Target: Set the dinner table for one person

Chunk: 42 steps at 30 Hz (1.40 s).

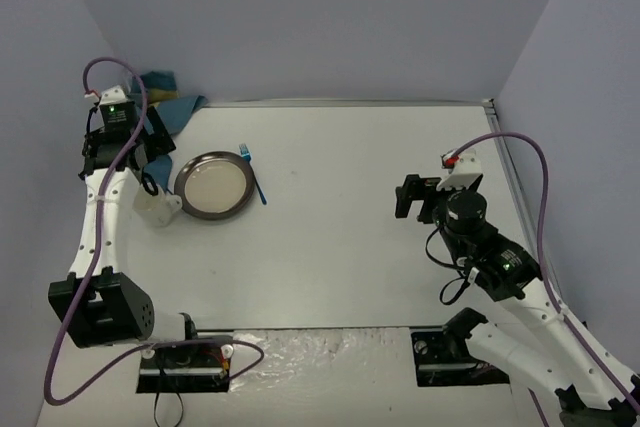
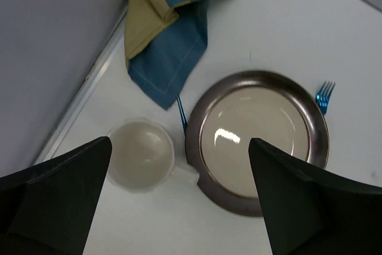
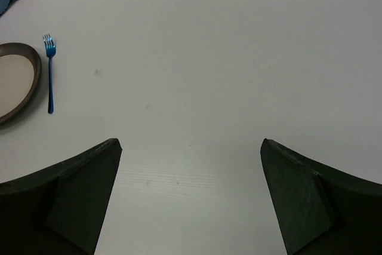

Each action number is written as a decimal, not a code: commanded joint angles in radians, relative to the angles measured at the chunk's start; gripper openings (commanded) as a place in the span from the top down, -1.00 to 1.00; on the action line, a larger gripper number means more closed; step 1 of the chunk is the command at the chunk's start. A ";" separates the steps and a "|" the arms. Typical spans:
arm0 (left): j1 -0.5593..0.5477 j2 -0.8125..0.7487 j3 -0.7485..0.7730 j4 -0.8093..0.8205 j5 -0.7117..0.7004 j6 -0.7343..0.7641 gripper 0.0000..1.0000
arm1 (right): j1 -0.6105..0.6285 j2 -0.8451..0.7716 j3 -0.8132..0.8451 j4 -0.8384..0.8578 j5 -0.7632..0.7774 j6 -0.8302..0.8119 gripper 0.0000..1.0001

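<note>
The white dinner table (image 1: 350, 237) carries a dark-rimmed round plate (image 1: 214, 185) with a pale centre at the far left. A blue fork (image 1: 252, 173) lies just right of the plate. A white cup (image 1: 157, 207) stands at the plate's left, its handle touching the rim. My left gripper (image 2: 180, 159) hangs open above the gap between the cup (image 2: 140, 153) and the plate (image 2: 262, 135), holding nothing. A thin blue utensil handle (image 2: 181, 111) lies between them. My right gripper (image 3: 191, 147) is open over bare table at mid right.
A crumpled blue-and-tan cloth (image 1: 172, 99) lies in the far left corner against the wall. Lavender-grey walls close in the table on the left, back and right. Both arm bases sit at the near edge.
</note>
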 commanded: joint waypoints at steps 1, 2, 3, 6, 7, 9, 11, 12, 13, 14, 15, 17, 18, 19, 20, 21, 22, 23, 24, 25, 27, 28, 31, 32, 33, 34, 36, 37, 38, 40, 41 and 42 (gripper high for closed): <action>0.086 0.174 0.171 0.216 -0.020 -0.052 -0.94 | 0.006 0.071 -0.006 0.165 -0.065 0.018 -1.00; 0.090 0.223 0.204 0.232 -0.017 -0.048 -0.94 | 0.005 0.086 -0.006 0.175 -0.071 0.017 -1.00; 0.091 0.268 0.235 0.247 -0.014 -0.041 -0.94 | 0.004 0.100 -0.005 0.182 -0.076 0.016 -1.00; 0.095 0.434 0.347 0.264 -0.016 -0.011 -0.94 | 0.004 0.154 -0.006 0.221 -0.093 0.002 -1.00; 0.098 0.482 0.385 0.263 -0.014 -0.005 -0.94 | 0.004 0.171 -0.007 0.235 -0.099 -0.001 -1.00; 0.108 0.571 0.433 0.263 -0.010 -0.004 -0.94 | 0.003 0.206 -0.003 0.251 -0.108 -0.001 -1.00; 0.118 0.658 0.521 0.265 0.016 -0.001 -0.94 | 0.003 0.251 -0.006 0.278 -0.147 -0.001 -1.00; 0.120 0.701 0.557 0.265 0.029 0.005 -0.94 | 0.002 0.270 -0.007 0.289 -0.160 0.002 -1.00; 0.121 0.759 0.591 0.262 0.041 0.014 -0.94 | 0.001 0.288 -0.009 0.298 -0.170 0.006 -1.00; 0.121 0.785 0.628 0.264 0.051 0.030 -0.94 | 0.001 0.302 -0.009 0.307 -0.185 0.009 -1.00; 0.121 0.825 0.659 0.264 0.054 0.037 -0.94 | 0.001 0.326 -0.008 0.316 -0.199 0.012 -1.00; 0.121 0.894 0.708 0.255 0.047 0.047 -0.94 | -0.001 0.371 -0.003 0.327 -0.225 0.015 -1.00; 0.121 0.917 0.728 0.249 0.042 0.053 -0.94 | -0.002 0.386 0.000 0.331 -0.238 0.016 -1.00; 0.121 0.947 0.755 0.247 0.039 0.056 -0.94 | -0.002 0.405 0.004 0.337 -0.258 0.015 -1.00; 0.121 0.967 0.772 0.243 0.037 0.063 -0.94 | -0.003 0.417 0.008 0.342 -0.267 0.014 -1.00; 0.121 0.986 0.786 0.238 0.036 0.070 -0.94 | -0.003 0.430 0.011 0.347 -0.274 0.013 -1.00; 0.121 1.010 0.797 0.235 0.036 0.072 -0.94 | -0.003 0.443 0.011 0.351 -0.278 0.014 -1.00; 0.121 1.022 0.812 0.227 0.036 0.074 -0.92 | -0.003 0.447 0.013 0.352 -0.282 0.010 -1.00; 0.121 1.040 0.822 0.220 0.040 0.075 -0.86 | -0.003 0.456 0.014 0.355 -0.284 0.009 -1.00; 0.121 1.055 0.833 0.210 0.046 0.077 -0.78 | -0.004 0.461 0.015 0.356 -0.284 0.008 -1.00; 0.121 1.081 0.855 0.190 0.059 0.083 -0.62 | -0.005 0.468 0.018 0.359 -0.285 0.008 -1.00; 0.121 1.093 0.866 0.184 0.061 0.088 -0.50 | -0.005 0.469 0.018 0.360 -0.289 0.008 -1.00; 0.121 1.109 0.873 0.167 0.068 0.092 -0.19 | -0.005 0.470 0.017 0.363 -0.289 0.010 -1.00; 0.121 1.111 0.871 0.165 0.073 0.093 -0.06 | -0.005 0.469 0.016 0.363 -0.289 0.011 -1.00; 0.121 1.114 0.871 0.165 0.081 0.094 0.03 | -0.005 0.468 0.015 0.363 -0.289 0.010 -1.00; 0.121 1.117 0.871 0.165 0.088 0.095 0.12 | -0.005 0.467 0.013 0.363 -0.289 0.011 -1.00; 0.121 1.121 0.873 0.161 0.098 0.097 0.41 | -0.005 0.462 0.010 0.363 -0.289 0.012 -1.00; 0.121 1.121 0.873 0.162 0.107 0.102 0.58 | -0.005 0.459 0.009 0.363 -0.287 0.013 -1.00; 0.121 1.120 0.874 0.162 0.115 0.106 0.74 | -0.005 0.456 0.008 0.363 -0.286 0.014 -1.00; 0.122 1.108 0.891 0.149 0.126 0.120 0.98 | -0.005 0.448 0.006 0.360 -0.287 0.014 -1.00; 0.122 1.096 0.891 0.151 0.132 0.125 1.00 | -0.005 0.443 0.005 0.361 -0.287 0.015 -1.00; 0.122 1.083 0.890 0.154 0.138 0.129 1.00 | -0.005 0.438 0.003 0.361 -0.287 0.016 -1.00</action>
